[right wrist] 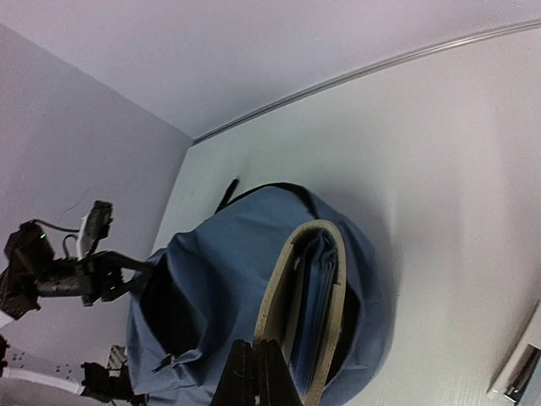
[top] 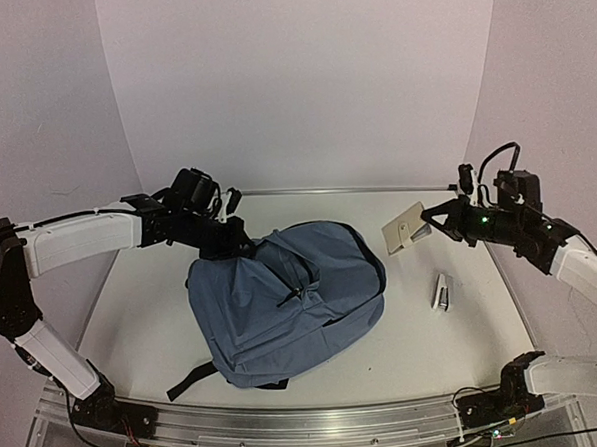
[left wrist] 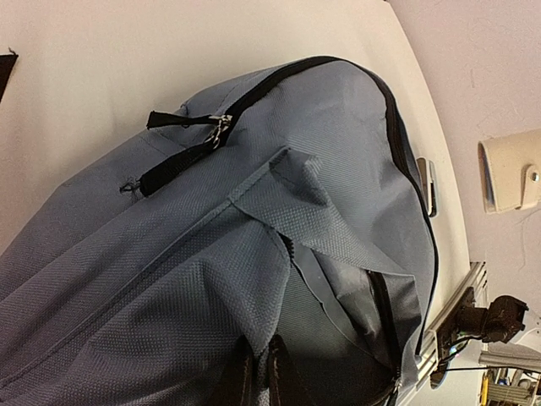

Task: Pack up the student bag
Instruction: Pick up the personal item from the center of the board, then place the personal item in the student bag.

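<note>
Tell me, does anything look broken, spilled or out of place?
Nothing broken or spilled. The student bag lies slumped, left gripper pinching its fabric; the right gripper holds a beige case aloft beside it.

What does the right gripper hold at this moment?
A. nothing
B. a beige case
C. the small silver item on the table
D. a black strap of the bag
B: the right gripper is shut on the beige case, held up beside the bag, while the silver item lies apart on the table.
</note>
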You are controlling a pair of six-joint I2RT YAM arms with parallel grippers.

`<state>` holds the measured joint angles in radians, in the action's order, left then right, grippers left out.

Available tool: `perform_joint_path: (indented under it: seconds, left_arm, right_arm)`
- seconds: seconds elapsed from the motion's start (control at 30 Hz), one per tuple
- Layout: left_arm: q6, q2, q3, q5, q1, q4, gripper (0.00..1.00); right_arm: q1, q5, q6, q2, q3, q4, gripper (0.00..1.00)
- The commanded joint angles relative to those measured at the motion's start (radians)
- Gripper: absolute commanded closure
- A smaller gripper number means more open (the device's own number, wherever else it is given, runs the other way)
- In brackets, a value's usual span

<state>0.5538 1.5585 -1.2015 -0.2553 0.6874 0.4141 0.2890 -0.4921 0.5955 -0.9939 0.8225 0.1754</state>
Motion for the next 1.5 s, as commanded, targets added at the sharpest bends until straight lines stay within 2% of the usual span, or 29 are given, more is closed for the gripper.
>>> perform_joint_path:
  seconds: [0.0,0.33,0.5,0.67,0.8,0.9,0.97,1.1,1.27,1.47]
  left_arm:
    - [-0.023,-0.061,-0.03,-0.03,-0.009,-0.085,1.0]
    - [-0.022,-0.03,-0.045,-0.054,-0.011,-0.09,1.0]
    - [-0.018,-0.024,-0.046,-0.062,-0.011,-0.089,1.0]
    - [-0.013,-0.022,-0.044,-0.065,-0.011,-0.086,1.0]
    - [-0.012,-0.021,-0.046,-0.063,-0.013,-0.081,1.0]
    - [-0.011,-0.021,-0.047,-0.063,-0.013,-0.077,1.0]
    - [-0.011,-0.021,-0.047,-0.061,-0.013,-0.075,1.0]
    - [-0.015,-0.016,-0.052,-0.054,-0.012,-0.062,1.0]
    - [-0.016,-0.017,-0.049,-0.046,-0.012,-0.06,1.0]
    - [-0.015,-0.001,-0.053,-0.051,-0.012,-0.063,1.0]
  right_arm:
    - [0.039,-0.242,-0.025,-0.007,0.098,-0.02,1.0]
    - [0.329,-0.265,-0.027,-0.141,0.215,-0.12,1.0]
    - [0.399,-0.343,-0.01,-0.258,0.201,-0.271,1.0]
    - [0.412,-0.435,-0.018,-0.411,0.174,-0.377,1.0]
    - [0.411,-0.344,-0.043,-0.501,0.17,-0.373,1.0]
    - [0.409,-0.145,-0.045,-0.538,0.165,-0.34,0.99]
    - [0.408,-0.05,-0.039,-0.568,0.156,-0.333,0.89]
    - [0.409,0.02,-0.014,-0.608,0.139,-0.335,0.7]
    - [0.409,0.159,0.049,-0.515,0.081,-0.332,0.44]
    - [0.41,0.284,0.21,-0.338,-0.039,-0.311,0.31]
